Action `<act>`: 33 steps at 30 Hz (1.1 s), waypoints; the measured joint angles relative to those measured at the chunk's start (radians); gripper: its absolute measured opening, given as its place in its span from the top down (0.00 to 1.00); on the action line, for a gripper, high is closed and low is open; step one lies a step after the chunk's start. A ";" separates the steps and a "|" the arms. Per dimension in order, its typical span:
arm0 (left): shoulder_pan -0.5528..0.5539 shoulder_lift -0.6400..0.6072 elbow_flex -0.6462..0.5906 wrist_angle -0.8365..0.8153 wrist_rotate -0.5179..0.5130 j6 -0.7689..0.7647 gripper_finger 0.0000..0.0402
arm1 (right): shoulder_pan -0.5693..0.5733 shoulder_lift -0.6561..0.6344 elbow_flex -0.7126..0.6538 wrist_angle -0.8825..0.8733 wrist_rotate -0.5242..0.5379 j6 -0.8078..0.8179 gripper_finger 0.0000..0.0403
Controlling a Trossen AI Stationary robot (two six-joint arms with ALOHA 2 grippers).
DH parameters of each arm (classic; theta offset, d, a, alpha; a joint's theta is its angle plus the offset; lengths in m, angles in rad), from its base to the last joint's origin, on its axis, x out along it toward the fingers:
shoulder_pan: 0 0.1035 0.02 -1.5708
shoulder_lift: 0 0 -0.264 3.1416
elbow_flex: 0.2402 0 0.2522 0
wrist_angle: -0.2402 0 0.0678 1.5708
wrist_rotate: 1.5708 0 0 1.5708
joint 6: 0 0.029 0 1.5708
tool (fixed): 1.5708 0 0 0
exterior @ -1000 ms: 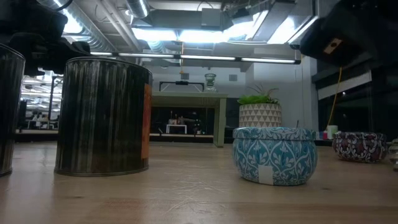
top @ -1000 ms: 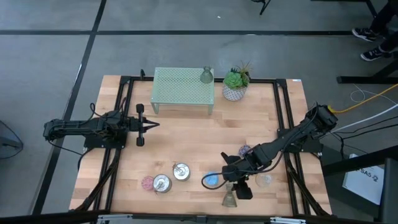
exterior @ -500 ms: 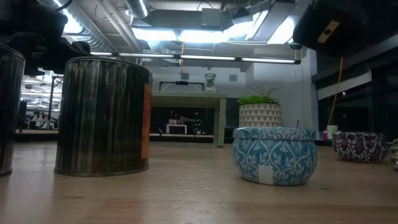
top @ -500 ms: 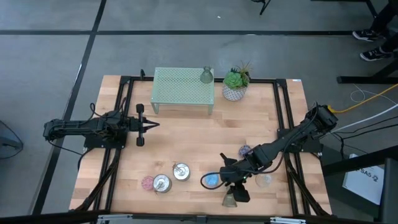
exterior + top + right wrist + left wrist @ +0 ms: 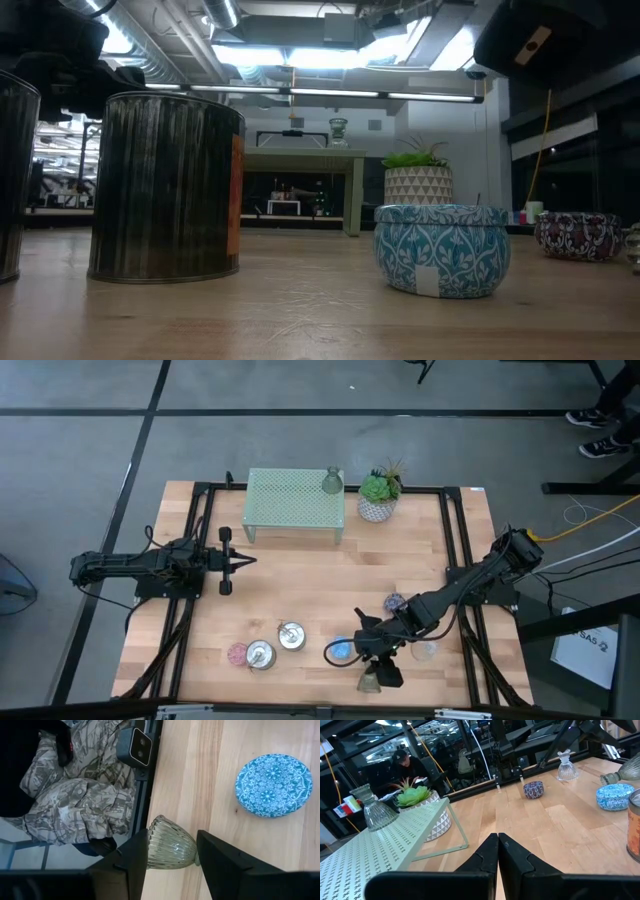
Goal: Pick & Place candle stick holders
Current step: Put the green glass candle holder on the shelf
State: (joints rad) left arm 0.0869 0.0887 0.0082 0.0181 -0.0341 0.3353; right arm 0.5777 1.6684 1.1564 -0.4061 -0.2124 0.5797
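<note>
My right gripper (image 5: 378, 670) stands at the table's near edge, shut on an olive-green glass candle stick holder (image 5: 170, 849). A blue patterned holder (image 5: 340, 650) sits just to its left. A purple one (image 5: 395, 602) and a clear glass one (image 5: 425, 651) sit on its far and right sides. Two silver holders (image 5: 291, 636) (image 5: 260, 654) and a pink one (image 5: 237, 654) stand on the near left. Another clear glass holder (image 5: 332, 481) stands on the mint mesh stand (image 5: 295, 500). My left gripper (image 5: 245, 561) waits shut at the table's left. My right gripper pinches the olive-green holder's ribbed bowl (image 5: 153, 851) between its two fingers, one on each side. The fingers slant down from the table's right and far side. Whether the holder rests on the table or is lifted clear, I cannot tell.
A green plant in a white pot (image 5: 378, 497) stands beside the mesh stand at the far edge. Black rails (image 5: 460, 560) run along both sides of the table. A person in camouflage trousers (image 5: 85, 795) sits past the near edge. Bare wood lies in the table's middle.
My right gripper has risen a little and edged toward the olive-green holder, and its fingers have drawn in on the holder's bowl. The other holders have stayed in place.
</note>
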 joint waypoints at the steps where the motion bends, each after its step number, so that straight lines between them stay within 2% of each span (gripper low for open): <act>1: 0.000 0.000 0.000 0.000 0.000 0.000 0.99 | 0.000 0.000 0.000 0.000 0.002 0.000 0.58; 5: 0.000 0.000 0.000 0.004 0.000 0.000 0.98 | 0.000 0.000 0.000 0.001 0.002 0.000 0.58; 7: 0.000 0.000 0.000 0.027 0.015 -0.046 0.99 | 0.000 0.000 0.000 0.002 0.002 0.004 0.58; 11: 0.000 0.001 0.000 0.074 0.137 -0.342 0.98 | 0.000 0.000 0.000 0.002 0.001 0.062 0.58; 17: 0.000 0.000 0.000 0.181 0.185 -0.606 0.99 | 0.000 0.000 0.000 -0.014 -0.010 0.068 0.58; 26: 0.000 0.000 0.000 0.174 0.187 -0.675 0.98 | 0.000 0.000 0.000 -0.038 -0.012 0.074 0.58; 33: -0.032 0.018 0.026 0.199 0.210 -0.646 0.93 | 0.008 0.000 0.000 -0.029 -0.114 0.174 0.58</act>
State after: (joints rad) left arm 0.0549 0.1066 0.0341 0.2172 0.1761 -0.3105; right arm 0.5858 1.6680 1.1568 -0.4353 -0.3263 0.7538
